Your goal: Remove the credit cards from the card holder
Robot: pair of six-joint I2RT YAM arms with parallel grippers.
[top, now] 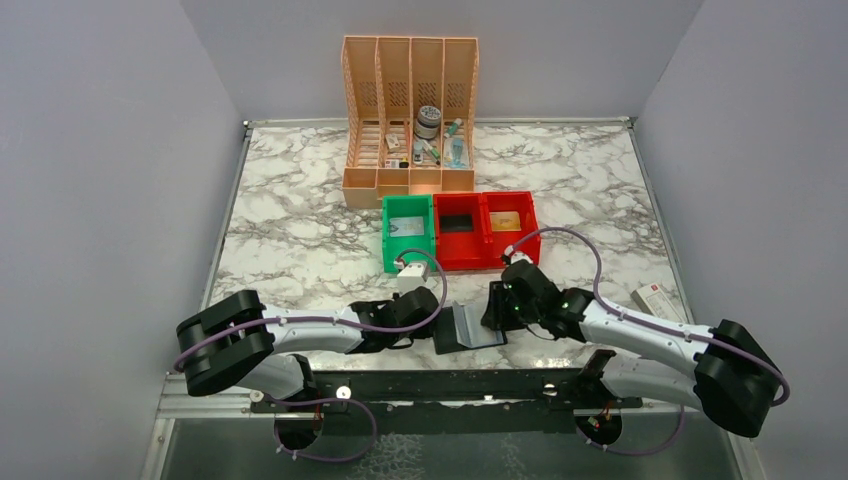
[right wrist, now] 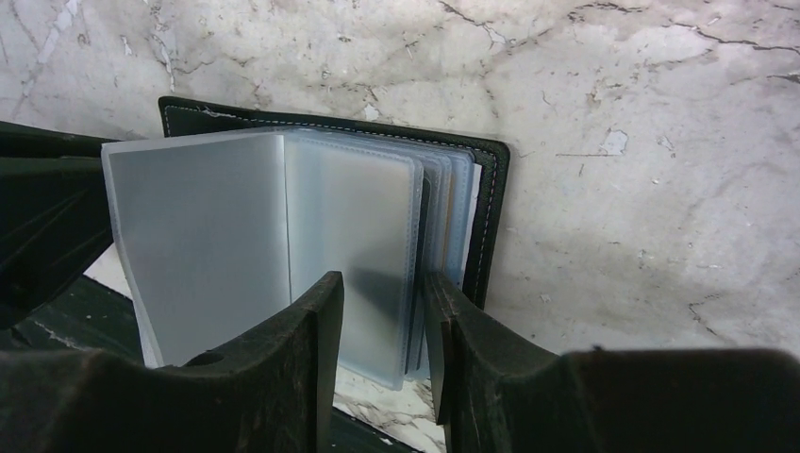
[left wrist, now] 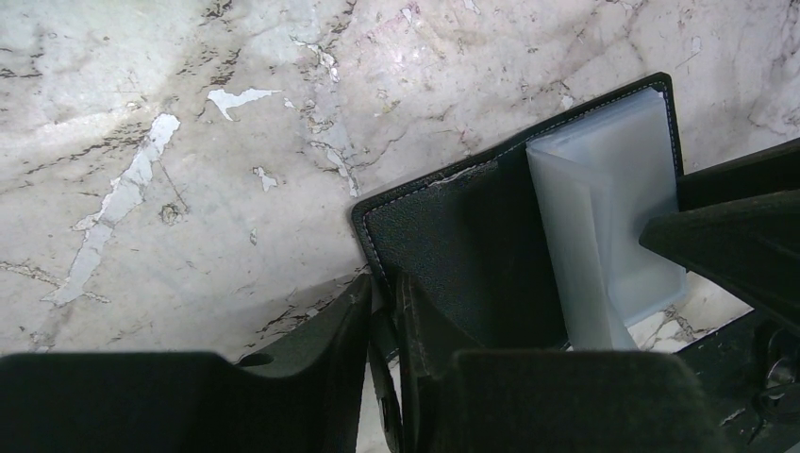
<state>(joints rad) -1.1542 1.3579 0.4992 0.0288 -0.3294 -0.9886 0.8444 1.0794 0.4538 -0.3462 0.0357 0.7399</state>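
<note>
Left gripper (left wrist: 385,304) pinches the small flat black card holder's (left wrist: 453,236) cover; right gripper (right wrist: 382,302) sits half-open astride its frosted plastic sleeves (right wrist: 349,217), gripping nothing. Risk: closing catches a sleeve alone; the holder drags.

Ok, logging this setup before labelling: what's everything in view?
marble-pattern table: one, white and grey
peach plastic file organiser: one, far side, small items inside
green plastic bin: one, before the organiser
red plastic bins: two, right of the green one
flat cards: three, pale, dark, tan, one per bin
small white-and-red box: one, table's right edge
flat black card holder: one, open, near edge, between the arms
translucent plastic sleeves: several, fanned from the holder
left pincer: black, shut on the holder's cover
right pincer: black, open around the sleeves
</note>
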